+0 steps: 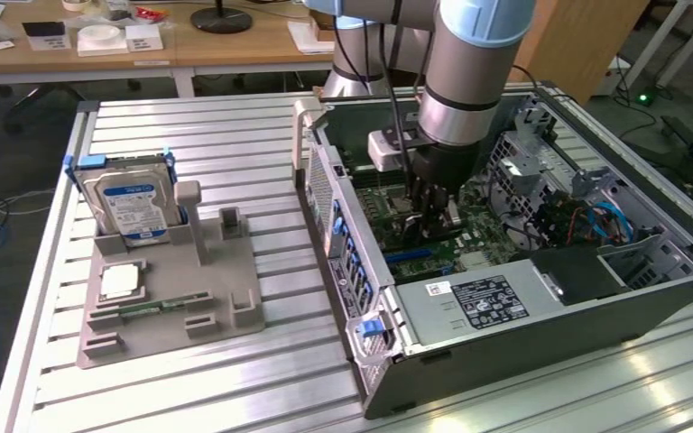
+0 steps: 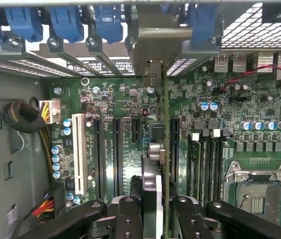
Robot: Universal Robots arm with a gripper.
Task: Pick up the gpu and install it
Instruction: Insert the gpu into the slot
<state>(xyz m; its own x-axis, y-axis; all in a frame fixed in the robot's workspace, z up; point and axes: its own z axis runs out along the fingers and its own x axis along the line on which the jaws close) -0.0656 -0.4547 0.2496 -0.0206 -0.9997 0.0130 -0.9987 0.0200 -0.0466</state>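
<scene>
My gripper is lowered inside the open computer case, over the green motherboard. It is shut on the gpu, a thin card seen edge-on in the wrist view, standing upright between my fingers. The card runs along a black expansion slot on the motherboard. Its metal bracket sits against the case's rear slot openings with their blue clips. Whether the card's edge is down in the slot I cannot tell.
A grey fixture on the slatted table holds an upright silver hard drive, a green memory stick and a square chip. Inside the case are the power supply, a drive cage, cable bundles and the CPU socket.
</scene>
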